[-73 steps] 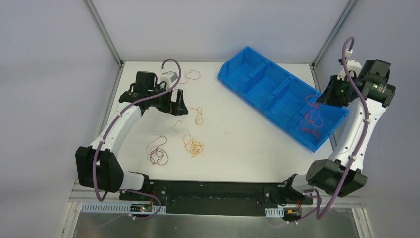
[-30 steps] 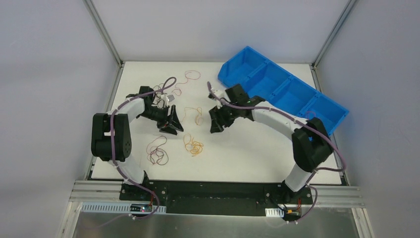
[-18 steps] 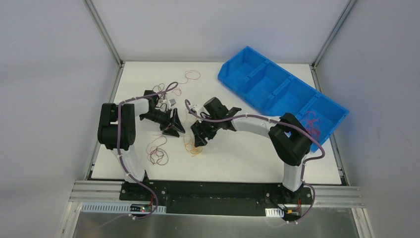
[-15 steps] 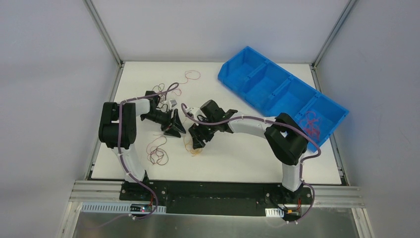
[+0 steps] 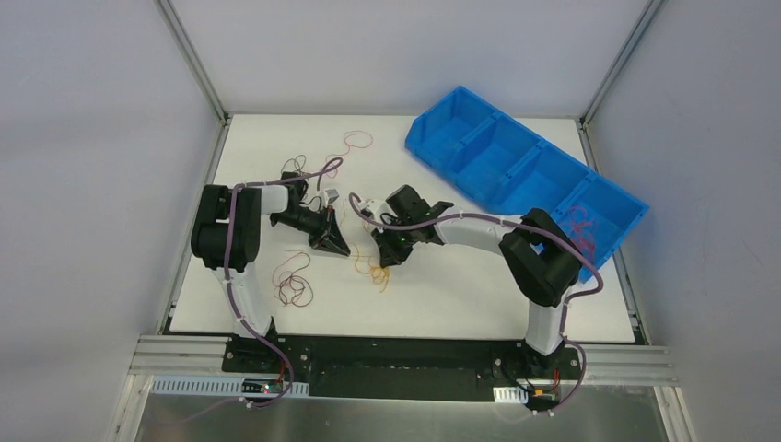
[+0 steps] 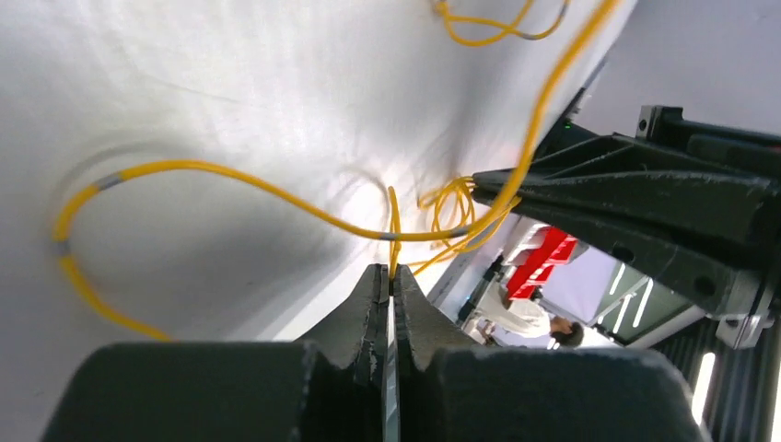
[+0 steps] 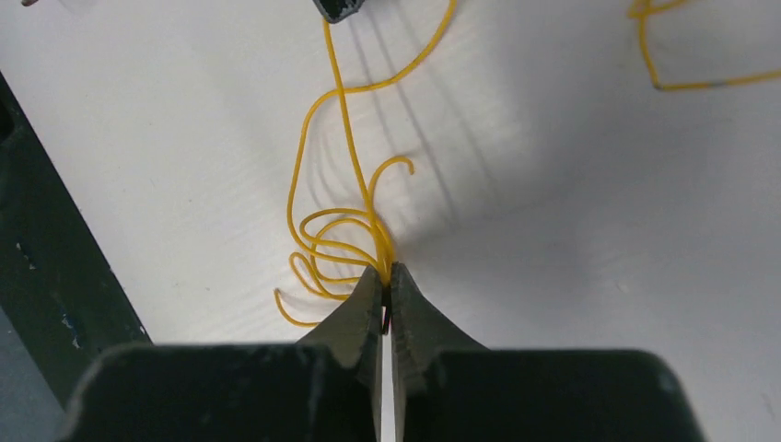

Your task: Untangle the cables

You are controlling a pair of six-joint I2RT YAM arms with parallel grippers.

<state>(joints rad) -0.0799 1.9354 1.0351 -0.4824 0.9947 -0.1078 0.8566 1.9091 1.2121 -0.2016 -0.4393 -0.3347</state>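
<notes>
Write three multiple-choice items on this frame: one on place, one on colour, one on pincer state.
1. Where do the pink wires lie?
A. In the right-end compartment of the blue bin
B. On the table between the arms
C. Over an arm base

2. What colour is the wire in the left pincer?
A. Red
B. Yellow
C. Dark brown

3. What state is the right pincer in?
A. Open above the table
B. Shut on nothing
C. Shut on the yellow wire

Key:
1. A: the top view shows pink squiggles inside the bin's right-end compartment.
2. B: the left wrist view shows closed fingers pinching a yellow strand.
3. C: the right wrist view shows the fingers pressed together on a bunch of yellow loops.
</notes>
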